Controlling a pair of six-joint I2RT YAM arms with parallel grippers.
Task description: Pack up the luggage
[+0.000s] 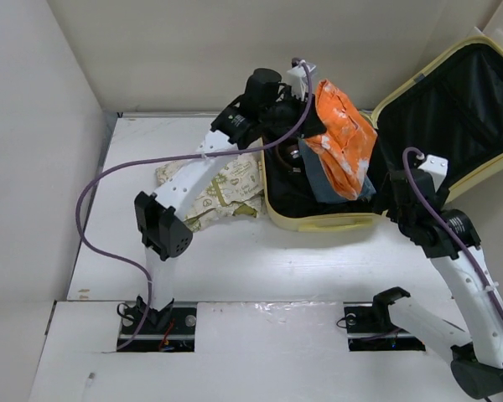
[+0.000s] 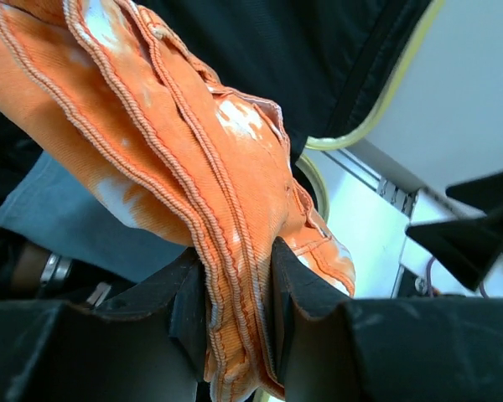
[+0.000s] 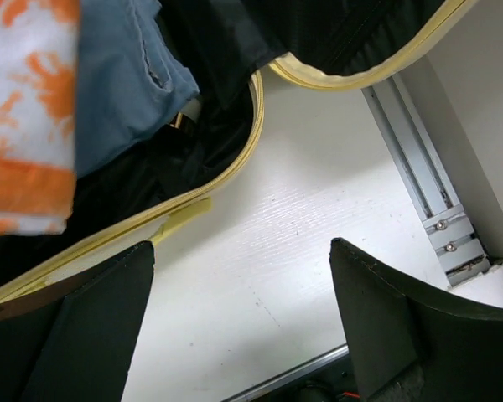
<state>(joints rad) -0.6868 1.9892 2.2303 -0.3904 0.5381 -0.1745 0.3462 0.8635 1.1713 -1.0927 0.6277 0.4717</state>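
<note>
The luggage (image 1: 318,222), a pale yellow hard-shell suitcase with black lining, lies open at the table's back right, its lid (image 1: 469,109) propped up to the right. My left gripper (image 2: 239,289) is shut on an orange-and-white tie-dye garment (image 1: 342,138) and holds it over the open case; the same garment (image 2: 184,142) fills the left wrist view. A blue-grey garment (image 1: 329,186) lies inside the case under it. My right gripper (image 3: 241,251) stands open over bare table beside the case's rim (image 3: 235,159), nothing between its fingers.
A cream patterned cloth (image 1: 222,188) lies on the table to the left of the luggage, partly under my left arm. White walls close in the left and back. A metal rail (image 3: 419,176) runs along the table's right edge.
</note>
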